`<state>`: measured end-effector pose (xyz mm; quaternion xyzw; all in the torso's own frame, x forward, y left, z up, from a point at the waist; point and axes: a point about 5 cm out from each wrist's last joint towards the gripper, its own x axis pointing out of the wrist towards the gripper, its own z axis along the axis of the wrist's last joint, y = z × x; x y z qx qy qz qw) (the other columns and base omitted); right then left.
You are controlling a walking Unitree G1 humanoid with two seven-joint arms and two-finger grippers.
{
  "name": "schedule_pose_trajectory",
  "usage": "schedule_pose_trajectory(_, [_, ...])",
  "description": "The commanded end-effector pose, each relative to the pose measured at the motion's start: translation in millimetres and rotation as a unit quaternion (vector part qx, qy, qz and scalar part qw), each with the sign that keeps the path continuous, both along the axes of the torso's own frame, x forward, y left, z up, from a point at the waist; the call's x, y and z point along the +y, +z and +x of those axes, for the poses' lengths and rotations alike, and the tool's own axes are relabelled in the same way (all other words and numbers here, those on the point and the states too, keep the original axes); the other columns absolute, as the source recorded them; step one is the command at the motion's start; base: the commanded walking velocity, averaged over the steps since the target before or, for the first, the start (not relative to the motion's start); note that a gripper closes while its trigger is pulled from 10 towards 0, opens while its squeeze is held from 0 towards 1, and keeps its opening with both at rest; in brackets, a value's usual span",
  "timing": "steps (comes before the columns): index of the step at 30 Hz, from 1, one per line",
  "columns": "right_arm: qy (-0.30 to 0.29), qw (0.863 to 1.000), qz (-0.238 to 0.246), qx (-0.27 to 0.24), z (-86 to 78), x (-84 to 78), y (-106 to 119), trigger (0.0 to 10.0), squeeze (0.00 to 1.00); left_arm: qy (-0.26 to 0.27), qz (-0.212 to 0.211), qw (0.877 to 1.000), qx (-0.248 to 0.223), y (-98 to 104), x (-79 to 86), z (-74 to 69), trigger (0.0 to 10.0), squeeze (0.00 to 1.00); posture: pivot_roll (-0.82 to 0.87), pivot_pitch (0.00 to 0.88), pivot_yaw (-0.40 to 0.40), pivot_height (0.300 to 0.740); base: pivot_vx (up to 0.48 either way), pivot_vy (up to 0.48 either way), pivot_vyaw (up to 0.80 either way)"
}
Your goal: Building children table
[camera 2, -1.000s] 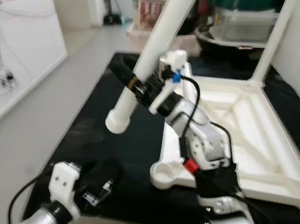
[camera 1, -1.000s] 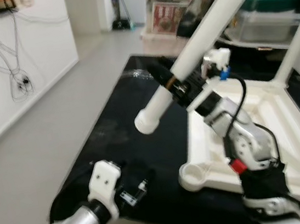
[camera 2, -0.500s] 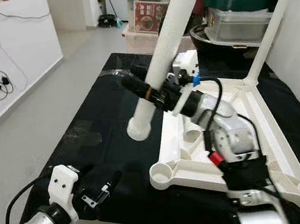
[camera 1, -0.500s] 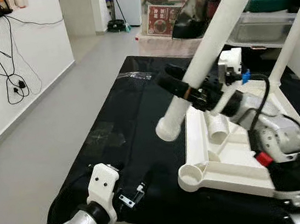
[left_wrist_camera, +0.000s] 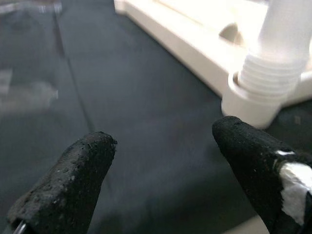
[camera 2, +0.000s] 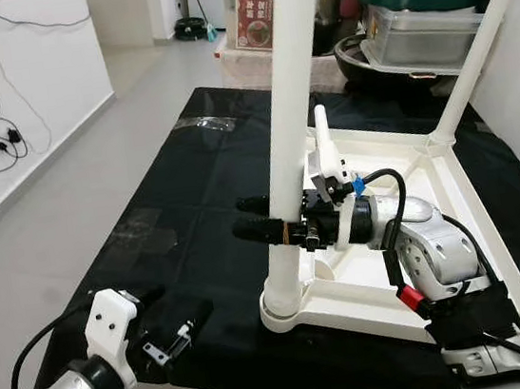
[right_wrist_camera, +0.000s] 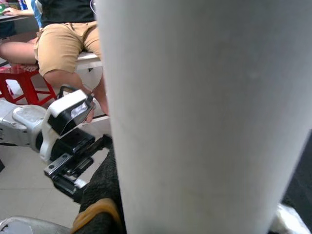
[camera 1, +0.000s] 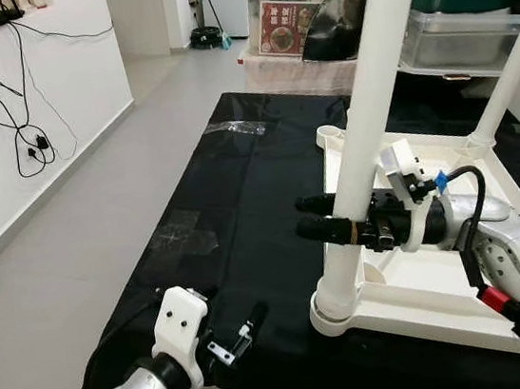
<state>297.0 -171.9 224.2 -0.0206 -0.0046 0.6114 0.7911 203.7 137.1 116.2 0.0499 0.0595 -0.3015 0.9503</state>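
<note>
We see a plain white table leg and a white tabletop frame on a black surface. Our right claw has black fingers with a thin orange band, on a silver arm carrying small red and blue bits. Our left claw is black too, with a white mount. The floor is pale grey, the wall white with black cables.

My left gripper has open black cloth ahead of it, free up to the white frame. On the right, the upright leg stands in the near corner socket with my right gripper around it; another leg rises at the far corner.
</note>
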Motion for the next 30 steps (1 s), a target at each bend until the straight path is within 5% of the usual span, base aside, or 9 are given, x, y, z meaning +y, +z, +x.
schedule_pose_trajectory(1, [0.0, 1.0, -0.002, -0.002, 1.3, -2.0, -0.4, 0.0, 0.0, -0.001, 0.005, 1.0, 0.009, -3.8, 2.3, -1.4, 10.0, 0.0, 0.09, 0.0, -0.104, 0.74, 0.0, 0.0, 0.0])
schedule_pose_trajectory(15, [-0.013, 1.0, 0.025, -0.012, 9.5, 10.1, -7.8, 0.0, 0.0, -0.032, 0.011, 0.999, 0.029, -11.3, -2.5, -3.9, 10.0, 0.0, 0.1, 0.0, -0.103, 0.74, 0.0, 0.0, 0.0])
schedule_pose_trajectory(30, [-0.046, 0.999, 0.013, -0.008, 11.2, -12.0, -13.8, 0.0, 0.0, -0.045, 0.003, 0.999, 0.031, -11.1, -5.1, -6.6, 10.0, 0.0, 0.08, 0.0, -0.093, 0.74, 0.0, 0.0, 0.0])
